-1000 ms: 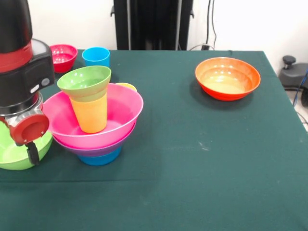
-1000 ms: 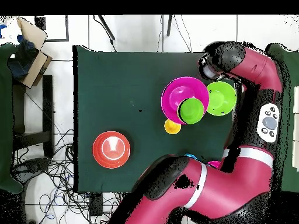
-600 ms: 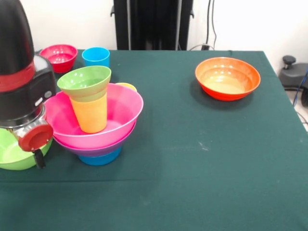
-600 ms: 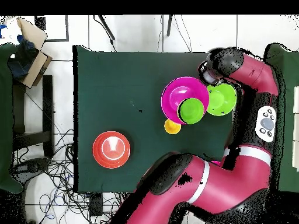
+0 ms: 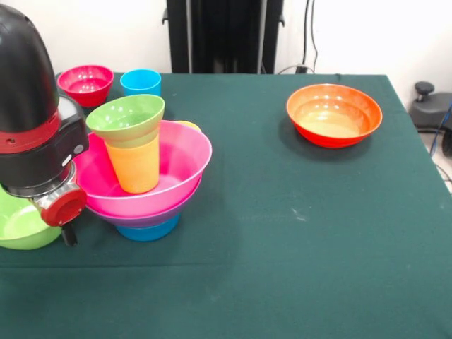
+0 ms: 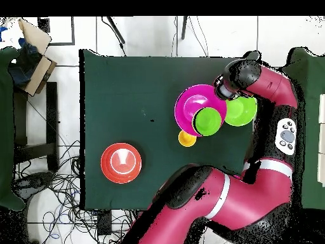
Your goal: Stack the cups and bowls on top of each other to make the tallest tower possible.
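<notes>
One tower (image 5: 145, 180) stood on the green-covered worktop (image 5: 282, 233), built of a mid blue bowl (image 5: 147, 230) at the base, a purple bowl (image 5: 141, 219) showing as a thin rim above it, and the big pink bowl (image 5: 180, 166) on top. Inside the pink bowl stood an orange-yellow cup (image 5: 134, 168) with the small green bowl (image 5: 126, 117) seated on its mouth. The hand (image 5: 62, 212) hung low just beside the tower, at the pink bowl's rim, between it and the big lime green bowl (image 5: 20, 226), which it partly covered; the overhead view placed it (image 6: 223, 89) at the junction of the two bowls. Whether its fingers were spread or pressed together could not be told. A pale yellow cup (image 6: 186, 138) stood close against the tower on its far side. The small red bowl (image 5: 85, 83) and the sky blue cup (image 5: 140, 82) sat together further back, and the orange bowl (image 5: 333, 114) lay well apart from the hand across the worktop.
</notes>
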{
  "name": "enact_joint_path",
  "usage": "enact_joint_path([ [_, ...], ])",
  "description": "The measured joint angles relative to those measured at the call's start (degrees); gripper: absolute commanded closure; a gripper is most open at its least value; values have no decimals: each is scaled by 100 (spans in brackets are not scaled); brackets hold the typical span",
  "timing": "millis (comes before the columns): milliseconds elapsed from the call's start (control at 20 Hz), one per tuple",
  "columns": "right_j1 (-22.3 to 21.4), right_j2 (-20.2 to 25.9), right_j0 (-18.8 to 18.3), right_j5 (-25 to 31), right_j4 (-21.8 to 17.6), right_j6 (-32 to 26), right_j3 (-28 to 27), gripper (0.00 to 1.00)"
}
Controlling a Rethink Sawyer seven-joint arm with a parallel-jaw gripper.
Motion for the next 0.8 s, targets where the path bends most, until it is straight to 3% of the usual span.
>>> enact_joint_path([
  [800, -1, 1, -30, 1, -101, 0, 0, 0],
])
